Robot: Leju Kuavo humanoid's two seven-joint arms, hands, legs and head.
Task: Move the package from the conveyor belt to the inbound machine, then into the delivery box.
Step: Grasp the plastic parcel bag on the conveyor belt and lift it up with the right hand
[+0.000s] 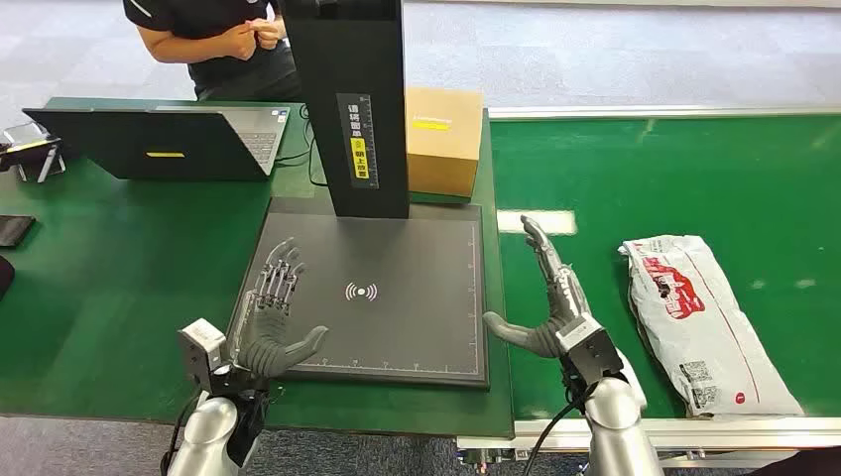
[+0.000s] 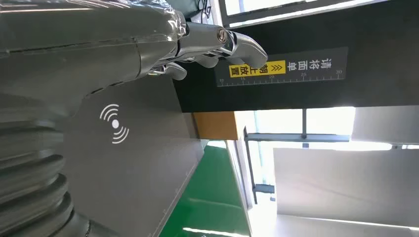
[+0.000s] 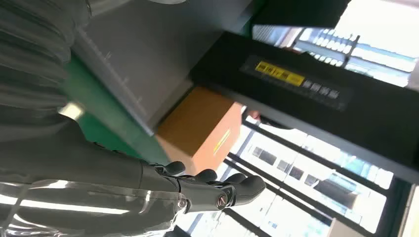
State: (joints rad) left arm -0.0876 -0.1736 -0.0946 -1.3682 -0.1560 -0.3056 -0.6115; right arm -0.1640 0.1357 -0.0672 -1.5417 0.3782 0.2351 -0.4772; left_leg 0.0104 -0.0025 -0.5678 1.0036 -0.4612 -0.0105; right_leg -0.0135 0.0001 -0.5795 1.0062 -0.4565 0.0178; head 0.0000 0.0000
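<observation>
A white plastic mailer package (image 1: 704, 317) with red print lies on the green conveyor belt (image 1: 674, 178) at the right. My right hand (image 1: 555, 297) hovers open to the left of it, fingers straight, nothing in it; the same right hand (image 3: 197, 190) is empty in the right wrist view. The inbound machine's dark grey scan plate (image 1: 397, 297) with a wireless symbol lies in the middle, under a black column (image 1: 352, 99). My left hand (image 1: 273, 317) is open over the plate's left edge; the left hand (image 2: 163, 49) holds nothing. A brown cardboard box (image 1: 443, 139) stands behind the plate.
An open laptop (image 1: 169, 139) sits at the back left on the green table (image 1: 109, 288). A person in a dark shirt (image 1: 218, 40) stands behind it. A small device (image 1: 30, 149) and a dark object (image 1: 15, 230) lie at the far left edge.
</observation>
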